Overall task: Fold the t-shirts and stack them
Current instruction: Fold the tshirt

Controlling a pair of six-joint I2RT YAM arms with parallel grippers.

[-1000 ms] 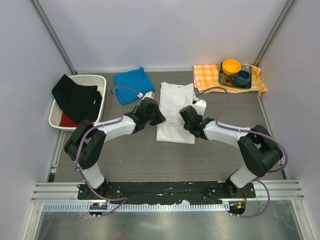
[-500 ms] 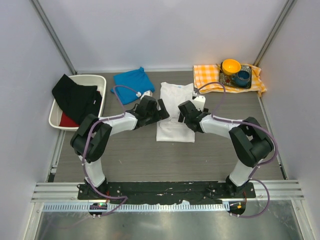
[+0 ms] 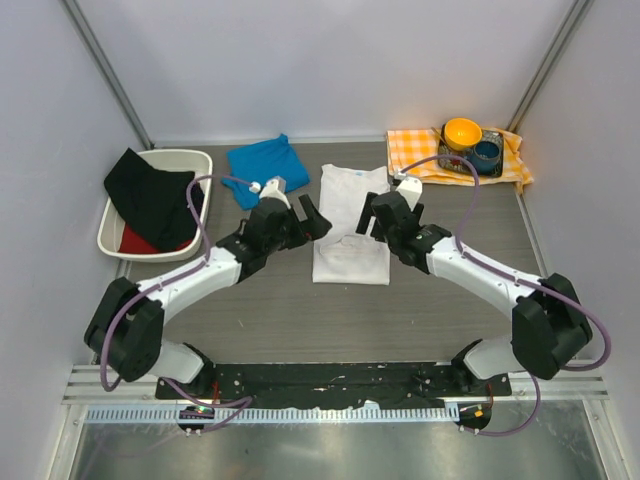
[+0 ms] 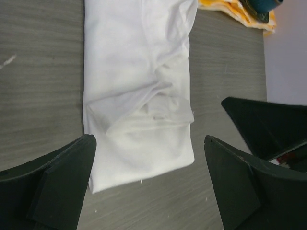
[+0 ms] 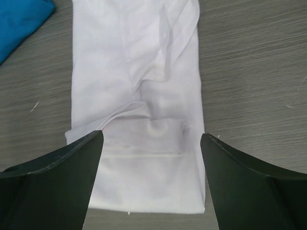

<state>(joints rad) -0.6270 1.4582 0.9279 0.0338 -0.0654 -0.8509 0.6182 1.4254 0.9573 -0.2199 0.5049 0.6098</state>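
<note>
The white t-shirt (image 3: pixel 351 235) lies flat on the table as a long folded strip, with a creased fold across its middle. The blue t-shirt (image 3: pixel 266 160) is a small folded square at the back, left of the white one. My left gripper (image 3: pixel 316 218) hovers open at the white shirt's left edge, and my right gripper (image 3: pixel 370 218) hovers open at its right edge. Neither holds anything. In the left wrist view the white t-shirt (image 4: pixel 139 91) lies beyond the open gripper (image 4: pixel 148 143). In the right wrist view the white t-shirt (image 5: pixel 139 91) spans the gap of the open gripper (image 5: pixel 151 139), and the blue t-shirt (image 5: pixel 19 19) shows at top left.
A white bin (image 3: pixel 110 240) holding black and red cloth stands at the left. At the back right an orange-and-white checked cloth (image 3: pixel 415 155) carries a tray with a yellow bowl (image 3: pixel 462 131) and a blue cup (image 3: pixel 487 154). Grey walls close in three sides.
Both grippers have opened, let go of the white shirt's side edges and risen above it. Both elbows have swung outward.
</note>
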